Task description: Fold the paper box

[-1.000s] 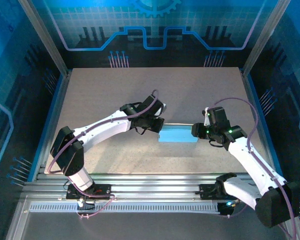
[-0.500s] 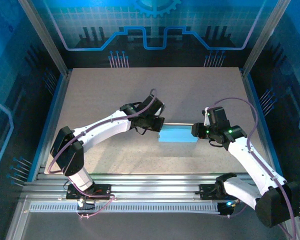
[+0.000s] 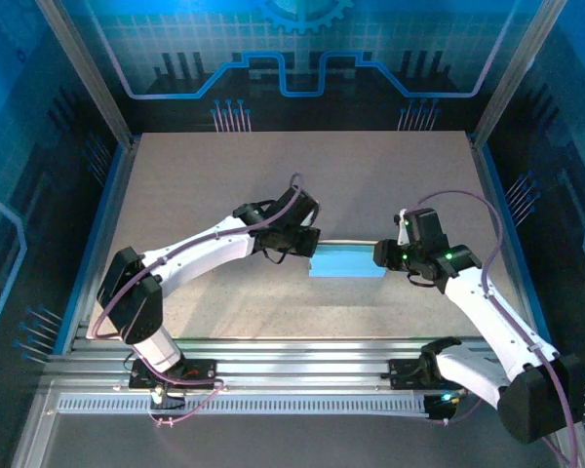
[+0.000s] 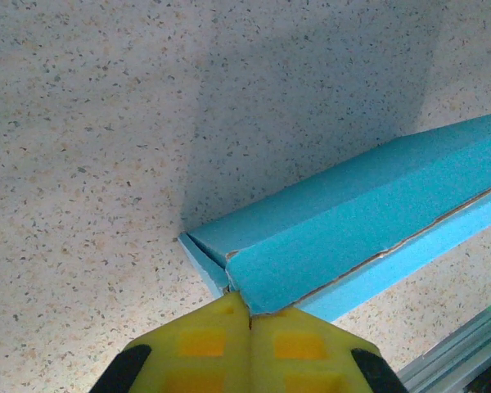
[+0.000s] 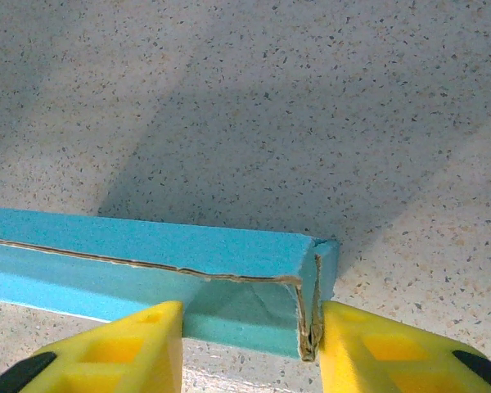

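Observation:
The paper box [image 3: 348,263] is a light blue, long, flat shape held above the middle of the table between both arms. My left gripper [image 3: 312,252] is at its left end. In the left wrist view the yellow fingers [image 4: 200,344] are pressed together, and the gripper [image 4: 240,307] touches the lower corner of the box's end flap [image 4: 254,278]. My right gripper [image 3: 380,255] straddles the right end of the box [image 5: 147,246]. There one finger [image 5: 139,344] rests on the long side and the other [image 5: 368,344] presses the folded end flap [image 5: 315,311].
The speckled tabletop [image 3: 273,175] stretches behind and to either side of the box. An aluminium rail [image 3: 292,351] runs along the near edge, seen close by at the lower right of the left wrist view as rail [image 4: 458,360]. Frame posts and blue walls enclose the table.
The left gripper has closed very slightly at the box's left end. The box and the right arm have not moved.

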